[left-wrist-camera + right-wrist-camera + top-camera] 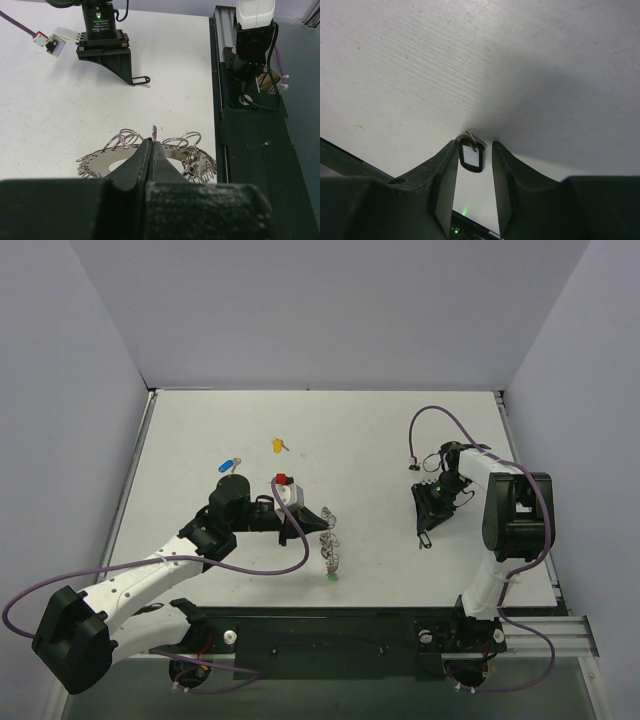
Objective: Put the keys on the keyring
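A blue-headed key (231, 463) and a yellow-headed key (278, 445) lie on the table at the back left. A green-headed key (331, 578) hangs from the bunch of silver keyrings (331, 552) near the front edge. My left gripper (324, 526) is shut on one upright ring (154, 133) of that bunch, which hangs from a flat metal plate (107, 162). My right gripper (427, 537) points down at the table, open, its fingertips either side of a small black-rimmed tag (471, 156) with a small ring; the tag also shows in the left wrist view (141, 80).
The black base rail (330, 635) runs along the table's near edge, close to the keyrings. Grey walls enclose the white table (350, 430) on three sides. A purple cable (440, 412) loops above the right arm.
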